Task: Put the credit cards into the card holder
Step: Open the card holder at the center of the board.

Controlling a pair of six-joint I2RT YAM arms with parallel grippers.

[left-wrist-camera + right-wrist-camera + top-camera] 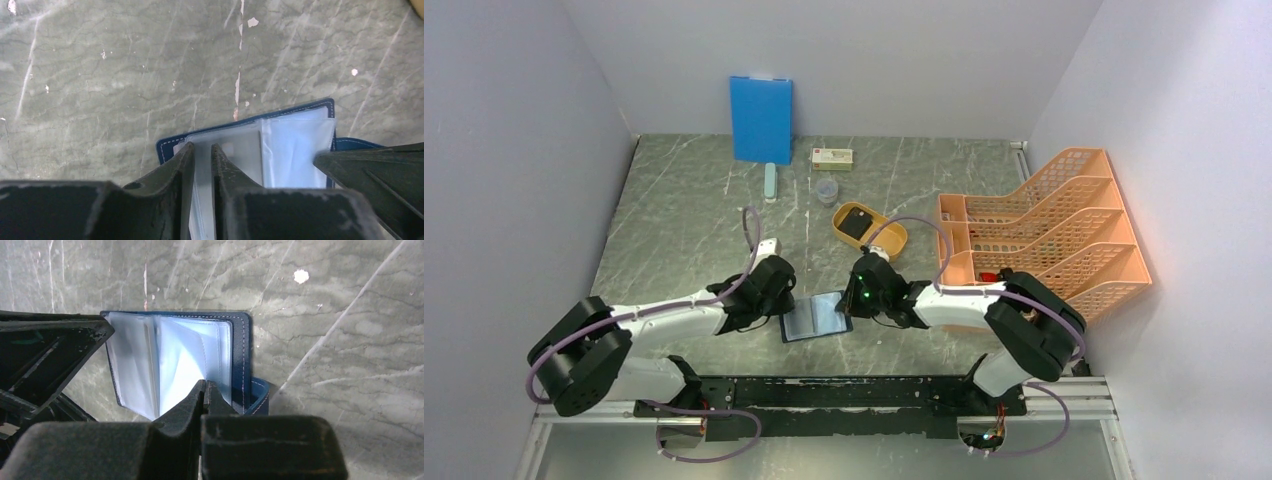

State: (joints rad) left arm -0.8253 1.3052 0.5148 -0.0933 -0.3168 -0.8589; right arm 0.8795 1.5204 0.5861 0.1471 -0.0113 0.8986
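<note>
One open card holder [816,316] under two tools: left tool [202,147] narrowly apart, right tool [204,384] together.

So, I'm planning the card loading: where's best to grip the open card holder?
Likely the navy cover's rim, right claw coming low from its own side: the card holder lies open flat, so only thin edges offer a pinch, leaving the clear sleeves free.

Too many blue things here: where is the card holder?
The card holder lies open at the near middle of the table in the top view, between the left gripper and right gripper.
</note>
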